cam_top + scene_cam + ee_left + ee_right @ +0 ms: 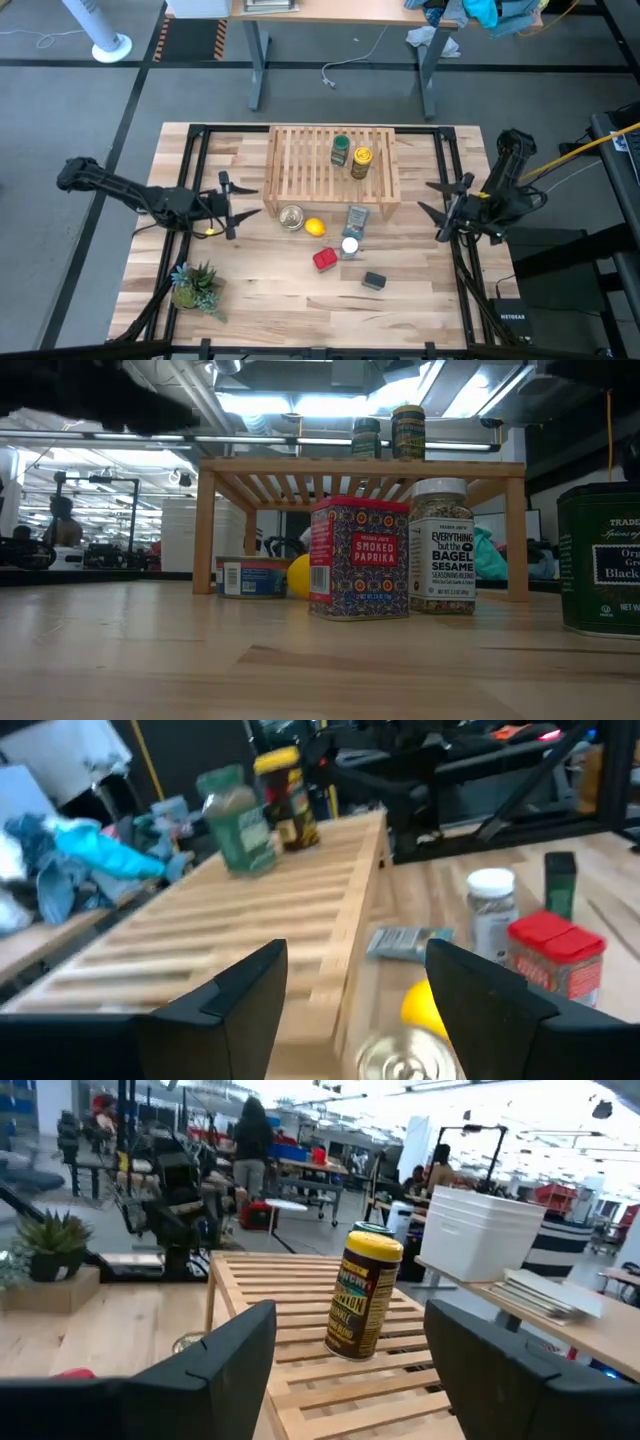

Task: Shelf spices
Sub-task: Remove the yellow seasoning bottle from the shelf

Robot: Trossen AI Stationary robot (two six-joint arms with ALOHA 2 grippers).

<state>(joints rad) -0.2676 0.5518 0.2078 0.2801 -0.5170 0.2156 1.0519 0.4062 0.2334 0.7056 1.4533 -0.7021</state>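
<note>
The light-wood slatted shelf (310, 165) stands at the table's far middle. The green-lidded jar (340, 150) and the yellow-lidded jar (361, 162) stand upright on its top; they also show in the left wrist view (235, 820) (285, 798). The white-lidded jar (349, 246), the red tin (325, 260) and the dark grey tin (374, 281) stand on the table in front of the shelf. My left gripper (245, 203) is open and empty to the left of the shelf. My right gripper (432, 200) is open and empty to its right, facing the yellow-lidded jar (362, 1292).
A silver round tin (291, 217), a lemon (315, 227) and a flat blue packet (357, 216) lie just in front of the shelf. A small potted plant (195, 285) stands at the near left. Black frame rails run along the table's edges.
</note>
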